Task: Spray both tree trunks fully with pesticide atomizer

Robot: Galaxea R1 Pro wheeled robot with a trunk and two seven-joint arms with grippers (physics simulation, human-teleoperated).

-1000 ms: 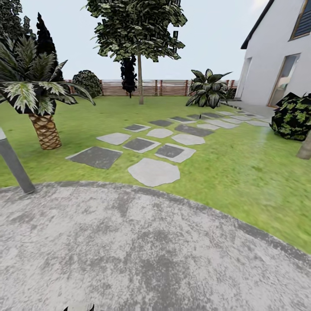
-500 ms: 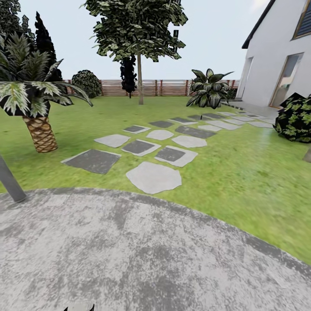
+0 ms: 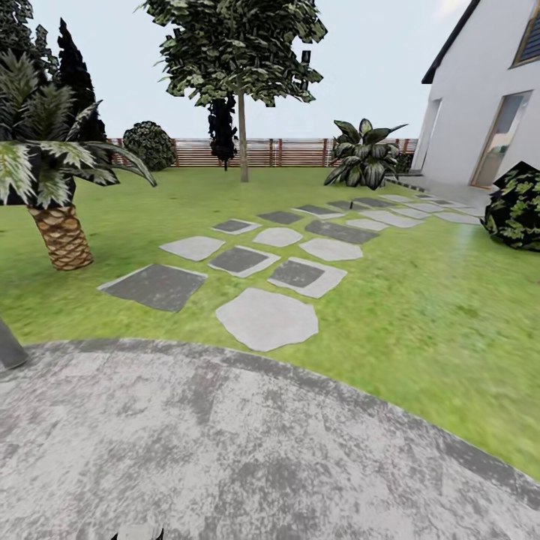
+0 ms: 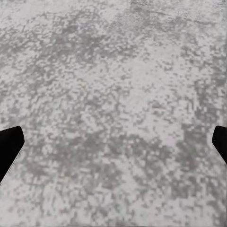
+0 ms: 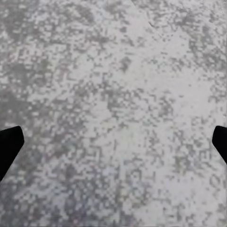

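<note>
The garden's green lawn (image 3: 420, 300) spreads ahead, crossed by grey and whitish stepping slabs (image 3: 266, 319) and closed at the back by a brown slat fence (image 3: 285, 152). The pesticide atomizer and the two thick tree trunks are out of view. In the left wrist view my left gripper (image 4: 113, 146) is open over mottled grey paving, its black fingertips (image 4: 8, 144) far apart with nothing between them. My right gripper (image 5: 113, 146) is likewise open over the same paving, with dark fingertips (image 5: 8, 144) at the picture's edges.
A round grey paved patch (image 3: 225, 450) lies under me. At the left stand a scaly palm (image 3: 61, 236) and a slanted grey post (image 3: 9, 349). A thin-trunked tree (image 3: 242, 135), a broad-leaved plant (image 3: 365, 154), a dark bush (image 3: 517, 206) and a white house (image 3: 480, 112) lie beyond.
The whole head view has shifted as the camera moved forward. The palm and post slid left, the slabs came nearer, and a trunk base at the right edge left the picture.
</note>
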